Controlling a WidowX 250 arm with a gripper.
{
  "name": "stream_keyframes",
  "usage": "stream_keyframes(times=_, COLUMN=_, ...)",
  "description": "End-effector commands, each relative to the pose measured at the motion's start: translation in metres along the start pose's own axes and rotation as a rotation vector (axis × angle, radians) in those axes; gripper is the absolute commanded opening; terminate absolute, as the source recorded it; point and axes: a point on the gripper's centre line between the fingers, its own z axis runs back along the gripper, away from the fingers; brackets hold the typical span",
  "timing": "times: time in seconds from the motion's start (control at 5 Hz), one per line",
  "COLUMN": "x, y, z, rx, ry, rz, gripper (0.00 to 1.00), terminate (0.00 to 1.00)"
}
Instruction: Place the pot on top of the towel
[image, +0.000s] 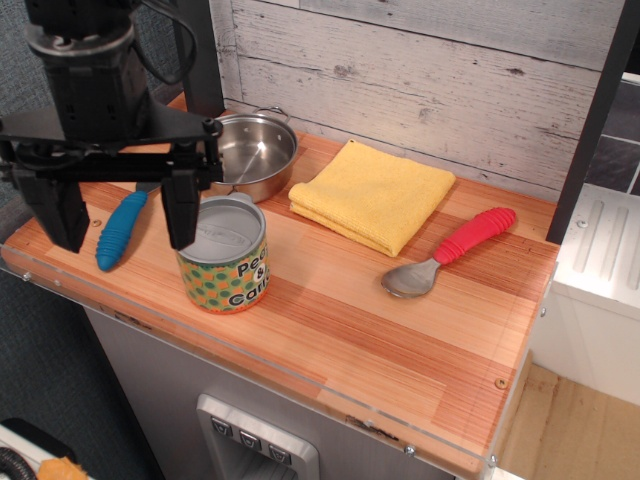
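The shiny steel pot (255, 150) sits on the wooden counter at the back left, near the wall. The folded yellow towel (372, 192) lies to its right, apart from it. My gripper (122, 215) hangs open and empty at the front left, above the counter. Its left finger (58, 212) and right finger (181, 208) straddle a blue-handled utensil (120, 230). The gripper is in front of and to the left of the pot, not touching it.
A tin can with a green-orange label (224, 255) stands just right of my right finger. A red-handled spoon (452, 250) lies right of the towel. A plank wall runs behind the counter (330, 330). A dark post (590, 120) stands at the right.
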Motion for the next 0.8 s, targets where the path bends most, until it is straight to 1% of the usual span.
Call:
stream_keyframes(times=0.0, x=0.000, y=0.000, z=0.000, rx=0.000, ry=0.000, rz=0.000, gripper=1.00, terminate=0.00)
stream_keyframes(times=0.4, x=0.060, y=-0.002, z=-0.007, rx=0.022, ry=-0.096, rz=0.145, gripper=1.00, terminate=0.00)
stream_keyframes(times=0.6, x=0.089, y=-0.007, z=-0.019, rx=-0.015, ry=-0.136, rz=0.158, gripper=1.00, terminate=0.00)
